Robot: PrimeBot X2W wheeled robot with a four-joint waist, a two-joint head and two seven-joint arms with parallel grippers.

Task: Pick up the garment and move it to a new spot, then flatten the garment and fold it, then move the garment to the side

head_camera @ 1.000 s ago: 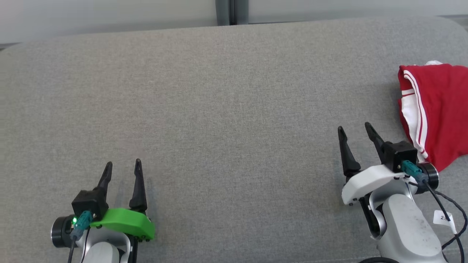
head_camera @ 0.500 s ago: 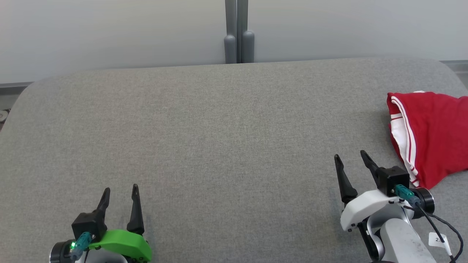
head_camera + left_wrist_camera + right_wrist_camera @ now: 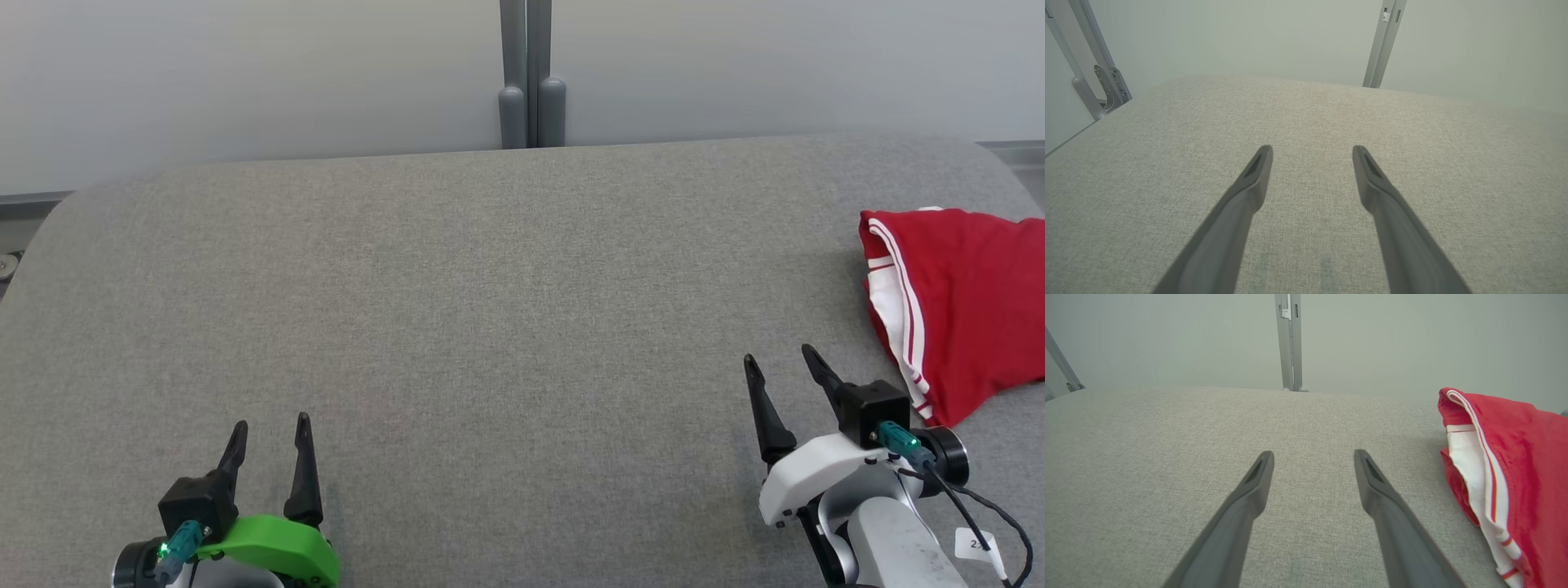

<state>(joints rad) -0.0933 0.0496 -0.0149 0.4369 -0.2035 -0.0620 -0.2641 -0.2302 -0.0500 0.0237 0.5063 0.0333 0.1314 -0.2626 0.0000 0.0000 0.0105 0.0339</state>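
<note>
Lying bunched at the right edge of the grey fabric-covered counter (image 3: 506,310), the red garment (image 3: 963,310) with white striped trim is folded over on itself and partly cut off by the head view's border. The right hand (image 3: 776,354), fingers spread and empty, is just beside its near-left corner, not touching it. The left hand (image 3: 272,420), also spread and empty, is well apart at the near left. Behind the counter's rounded far edge stands a pale wall (image 3: 245,73) with a grey upright post (image 3: 526,73).
</note>
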